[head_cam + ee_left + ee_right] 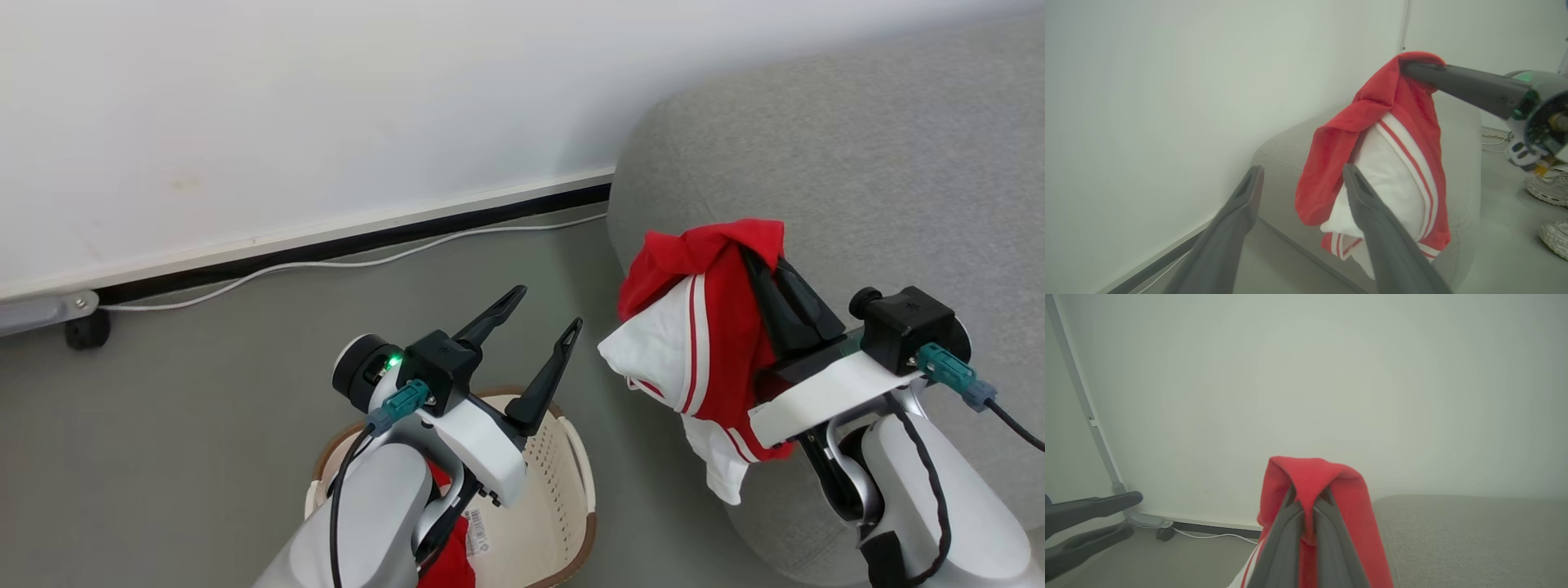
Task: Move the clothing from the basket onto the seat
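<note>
My right pincer (755,255) is clamping the garment (710,343) at centre right; my left pincer (549,308) is gaping, empty. I'm aiming farther right over the seat (865,155) before releasing.

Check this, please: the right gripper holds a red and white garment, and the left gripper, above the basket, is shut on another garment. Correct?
No. The head view shows the left gripper open and empty above the basket; the right gripper does hold the garment.

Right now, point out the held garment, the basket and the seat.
held garment (729,331), head view, red panel beside the white stripes
basket (557,488), head view, perforated inner wall
seat (857,147), head view, bare grey upholstery
</note>
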Tool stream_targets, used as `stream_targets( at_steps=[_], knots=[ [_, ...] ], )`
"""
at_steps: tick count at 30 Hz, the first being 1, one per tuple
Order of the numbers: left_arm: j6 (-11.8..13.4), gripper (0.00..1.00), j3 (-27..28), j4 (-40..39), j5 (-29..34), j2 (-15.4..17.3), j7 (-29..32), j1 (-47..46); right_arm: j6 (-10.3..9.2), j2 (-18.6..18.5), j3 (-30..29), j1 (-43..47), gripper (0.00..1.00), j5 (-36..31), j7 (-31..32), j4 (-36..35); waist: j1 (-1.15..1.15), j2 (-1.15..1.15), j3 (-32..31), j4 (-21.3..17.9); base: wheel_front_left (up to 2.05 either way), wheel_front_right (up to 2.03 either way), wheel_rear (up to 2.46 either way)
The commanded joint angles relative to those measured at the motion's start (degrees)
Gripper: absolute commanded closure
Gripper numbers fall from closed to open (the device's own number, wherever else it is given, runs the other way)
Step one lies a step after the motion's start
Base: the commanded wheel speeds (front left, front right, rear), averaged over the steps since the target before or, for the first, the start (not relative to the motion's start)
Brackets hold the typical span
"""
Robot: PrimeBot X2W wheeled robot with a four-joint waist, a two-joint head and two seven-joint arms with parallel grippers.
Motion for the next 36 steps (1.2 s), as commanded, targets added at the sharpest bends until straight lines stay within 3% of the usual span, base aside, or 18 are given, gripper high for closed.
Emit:
stream_targets(
  at_steps=[1,17,29,36],
  knots=[
    [-0.38,0.00,2.12,-1.81,0.45,0.49,-0.28,-0.45,0.21,-0.25,0.44,-1.39,1.00,-0.15,-0.35,-1.97,0.00,0.00,-0.95,-3.75,0.00,0.00,0.00],
    [-0.40,0.00,2.00,-3.19,-0.08,1.57,-0.28,0.46,0.21,-0.75,-1.75,-0.48,1.00,0.57,-0.35,-4.99,0.00,0.00,-0.96,-17.53,0.00,0.00,0.00],
    [-0.40,0.00,0.85,-3.05,1.10,1.24,-0.28,-1.47,0.21,-2.47,-11.68,2.81,1.00,-0.75,-0.35,-10.80,0.00,0.00,4.30,-18.75,0.00,0.00,0.00],
    [-0.40,0.00,-0.15,-4.01,2.21,2.32,-0.28,-3.51,0.21,-4.93,-17.08,-2.83,1.00,-1.89,-0.35,-10.29,0.00,0.00,10.66,-18.99,0.00,0.00,0.00]
  ],
)
